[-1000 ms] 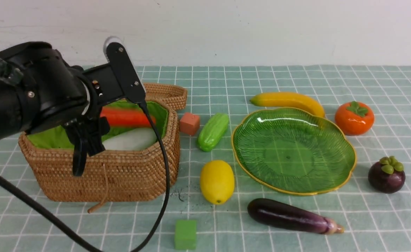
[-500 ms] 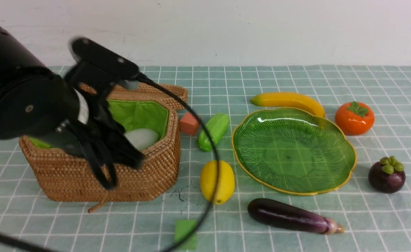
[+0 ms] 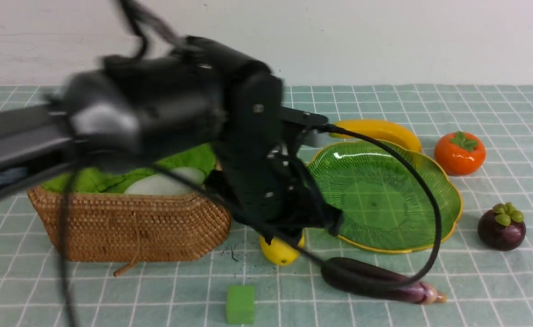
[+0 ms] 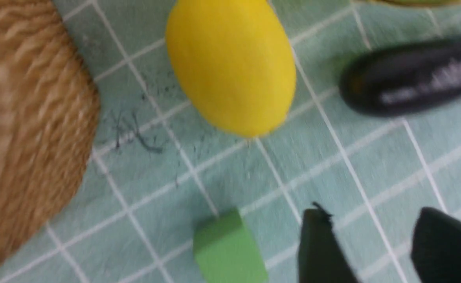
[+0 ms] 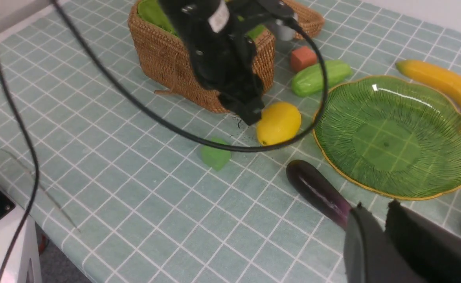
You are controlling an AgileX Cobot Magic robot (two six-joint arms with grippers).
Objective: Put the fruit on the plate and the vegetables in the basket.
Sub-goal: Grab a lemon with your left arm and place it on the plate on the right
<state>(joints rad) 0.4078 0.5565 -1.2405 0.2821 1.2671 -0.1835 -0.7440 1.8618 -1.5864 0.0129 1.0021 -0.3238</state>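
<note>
My left gripper (image 4: 370, 214) hangs open and empty well above the cloth beside the yellow lemon (image 4: 232, 67), between the basket (image 3: 130, 227) and the plate (image 3: 384, 200). The white radish (image 3: 157, 184) lies in the basket. The eggplant (image 3: 375, 281) lies on the cloth in front of the empty plate. The cucumber (image 5: 320, 77) lies beside the basket, hidden by the arm in the front view. Banana (image 3: 380, 129), persimmon (image 3: 459, 154) and mangosteen (image 3: 501, 227) lie around the plate. My right gripper (image 5: 375, 208) is slightly open and empty, above the eggplant's tip.
A green cube (image 3: 240, 303) sits near the table's front edge, close to my left fingers. A salmon cube (image 5: 303, 58) stands by the basket's far corner. The left arm's black cable (image 3: 430, 213) loops over the plate and the eggplant.
My left arm has swung from over the basket rightward and down to the lemon, now covering the cucumber in the front view. The right arm has moved and turned slightly.
</note>
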